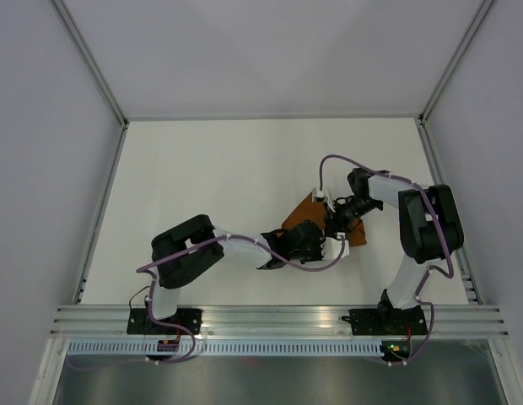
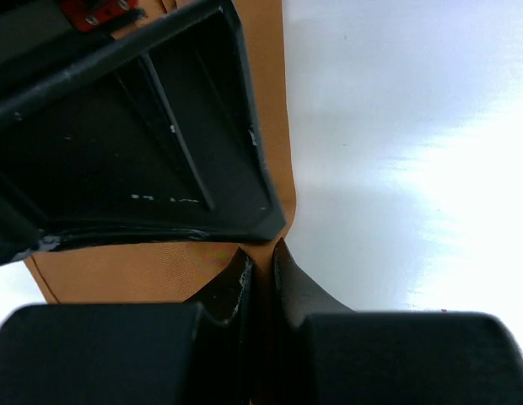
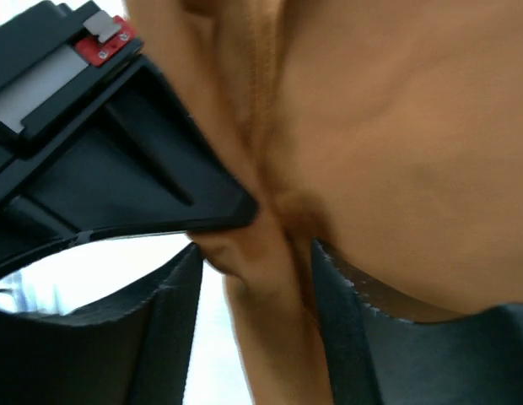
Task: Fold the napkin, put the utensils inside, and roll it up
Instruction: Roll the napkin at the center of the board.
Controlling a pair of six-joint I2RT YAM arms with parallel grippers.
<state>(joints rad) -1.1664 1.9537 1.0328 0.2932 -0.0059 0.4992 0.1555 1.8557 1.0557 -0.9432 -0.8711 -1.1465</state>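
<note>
The single napkin [image 1: 305, 211], a rust-orange cloth, lies bunched on the white bench [image 1: 211, 169], a little toward 3 o'clock from the bench's centre. What shows of it in the top view runs on a slant from about 10 o'clock to 4 o'clock, with a pointed flap at the 10 o'clock end and a smaller patch showing at the 4 o'clock end. The two arms meet over its middle and hide that part. The left end effector [image 1: 310, 239] comes in from 9 o'clock. In its wrist view its fingers [image 2: 236, 291] stand pressed almost together on the napkin's [image 2: 143, 274] straight edge, pinching it where the cloth meets bare bench. The right end effector [image 1: 337, 221] reaches in from 2 o'clock. In its wrist view its fingers [image 3: 173, 321] are spread, with a raised ridge of the napkin [image 3: 396, 126] standing between them. The finger at 3 o'clock lies against the cloth, and bench shows between the ridge and the finger at 9 o'clock. A finger of the left end effector [image 3: 143, 169] meets that same ridge at its tip. There are two end effectors, both at the napkin.
</note>
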